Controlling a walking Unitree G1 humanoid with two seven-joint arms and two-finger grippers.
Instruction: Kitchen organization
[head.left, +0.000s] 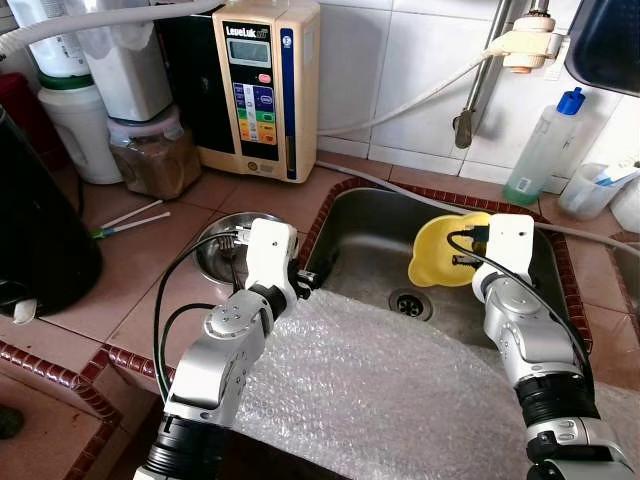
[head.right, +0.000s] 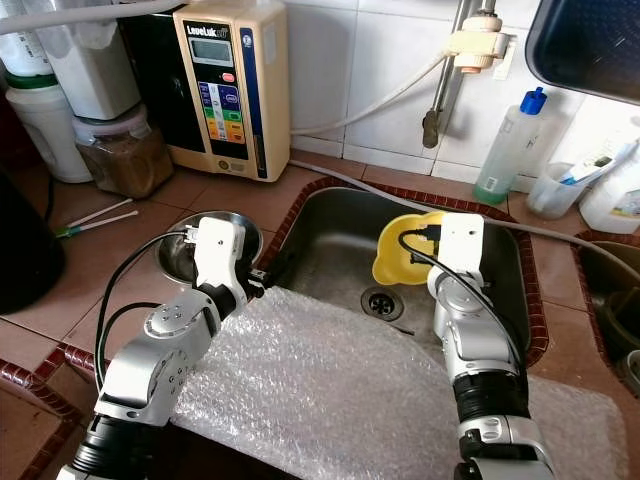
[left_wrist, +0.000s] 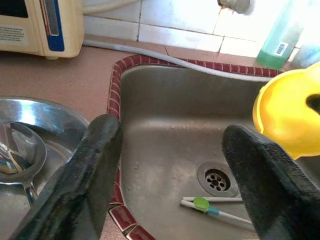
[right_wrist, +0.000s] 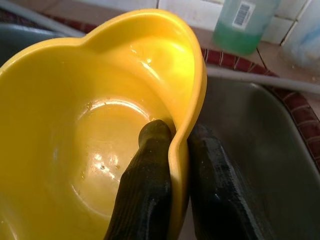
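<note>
A: What did we see, starting left of the sink (head.left: 345, 215)?

B: A steel bowl (head.left: 215, 245) sat on the counter just beside the sink's left rim, w/ a ladle (left_wrist: 17, 155) lying in it. Behind it stood the water ionizer (head.left: 258, 85) against the wall.

A: And our left gripper (left_wrist: 170, 175)?

B: Hung over the sink's left edge, fingers spread wide, nothing between them. Below, near the drain (left_wrist: 216, 179), a pair of chopsticks lay on the sink floor.

A: Right side?

B: Our right gripper (right_wrist: 177, 165) was clamped on the yellow bowl (head.left: 440, 250), one finger inside the rim, one outside. Bowl was tilted, held above the sink's right half. A green soap bottle (head.left: 543, 148) stood behind the sink's right corner.
</note>
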